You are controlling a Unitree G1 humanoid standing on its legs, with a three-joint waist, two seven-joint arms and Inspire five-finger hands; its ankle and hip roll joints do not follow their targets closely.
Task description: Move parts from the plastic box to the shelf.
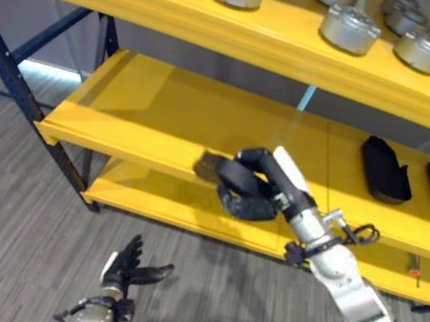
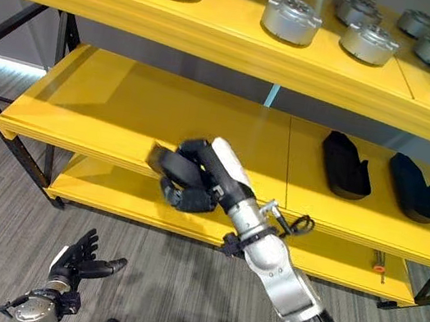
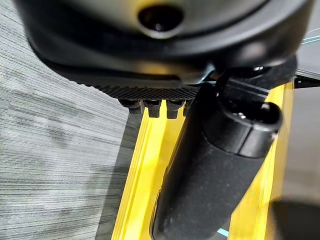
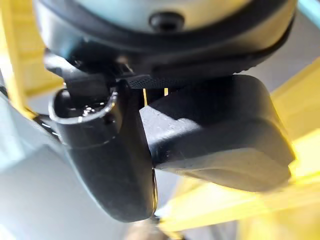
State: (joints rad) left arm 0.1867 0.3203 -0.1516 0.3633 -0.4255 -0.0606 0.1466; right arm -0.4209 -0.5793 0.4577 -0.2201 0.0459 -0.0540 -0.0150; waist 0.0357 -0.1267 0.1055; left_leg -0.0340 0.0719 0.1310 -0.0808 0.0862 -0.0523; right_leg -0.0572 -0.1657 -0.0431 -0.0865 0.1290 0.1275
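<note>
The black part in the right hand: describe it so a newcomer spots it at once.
Find the yellow shelf rack, then its middle shelf's front edge. There the right hand has its fingers curled round a black part, the one black part held off the shelf; three like it lie flat farther right.

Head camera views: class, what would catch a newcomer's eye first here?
The bright yellow shelf stands out, with silver round parts along its top level. In front of the middle level, the right hand grips a black part, while three like black parts lie on that level to the right.
</note>
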